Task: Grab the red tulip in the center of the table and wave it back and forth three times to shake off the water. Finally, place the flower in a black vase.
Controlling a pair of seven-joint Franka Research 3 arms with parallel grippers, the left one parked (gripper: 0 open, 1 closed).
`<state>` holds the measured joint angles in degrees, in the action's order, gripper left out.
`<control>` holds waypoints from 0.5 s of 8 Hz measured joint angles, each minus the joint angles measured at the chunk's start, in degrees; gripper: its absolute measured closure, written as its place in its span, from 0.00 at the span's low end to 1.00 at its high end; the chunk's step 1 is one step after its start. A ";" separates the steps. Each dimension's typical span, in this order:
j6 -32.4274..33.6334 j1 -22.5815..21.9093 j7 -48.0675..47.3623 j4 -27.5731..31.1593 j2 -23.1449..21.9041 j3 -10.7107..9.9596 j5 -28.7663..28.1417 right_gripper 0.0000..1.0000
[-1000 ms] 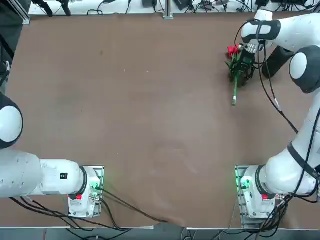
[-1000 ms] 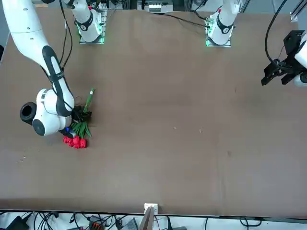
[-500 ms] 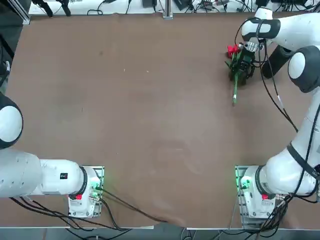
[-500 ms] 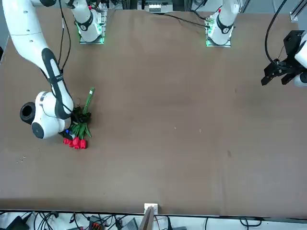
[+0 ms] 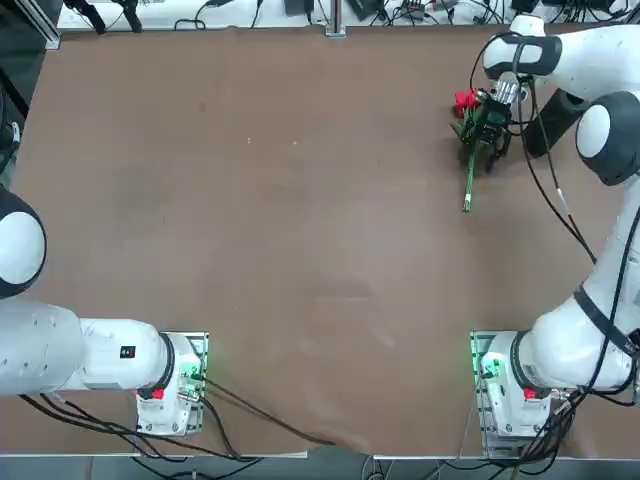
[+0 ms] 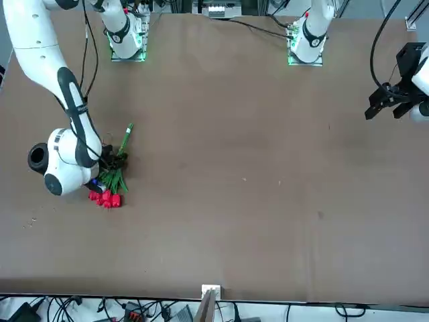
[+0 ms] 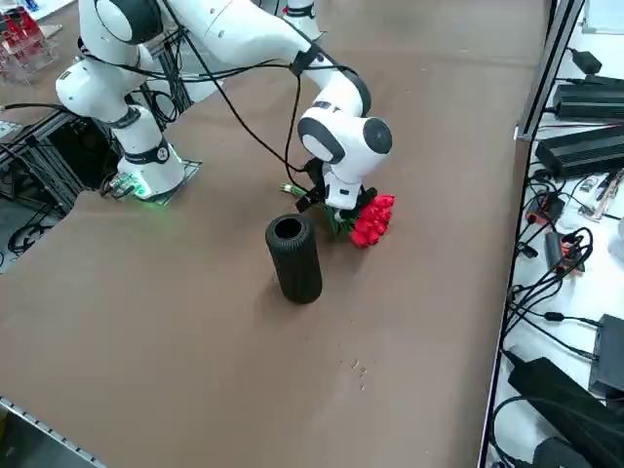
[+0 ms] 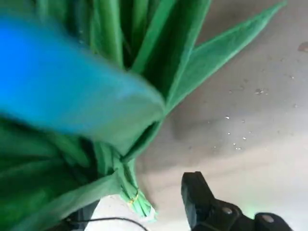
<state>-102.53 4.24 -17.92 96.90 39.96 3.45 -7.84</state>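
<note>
Altogether one red tulip (image 5: 467, 119) bunch, one black vase (image 7: 293, 258).

The red tulip (image 5: 470, 140) lies flat on the table (image 5: 300, 250) near its far edge, on the robot's right side, with the flower heads toward that far edge and the stems trailing back toward the robot. The right gripper (image 5: 484, 132) sits down over the leafy middle (fingers spread either side). The black vase (image 7: 293, 257) stands upright just beside, further right.
</note>
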 joint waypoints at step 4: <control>-1.26 0.05 0.00 -0.03 0.20 -0.01 0.00 0.13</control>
<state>-103.78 4.29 -17.92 96.88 40.16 3.44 -7.84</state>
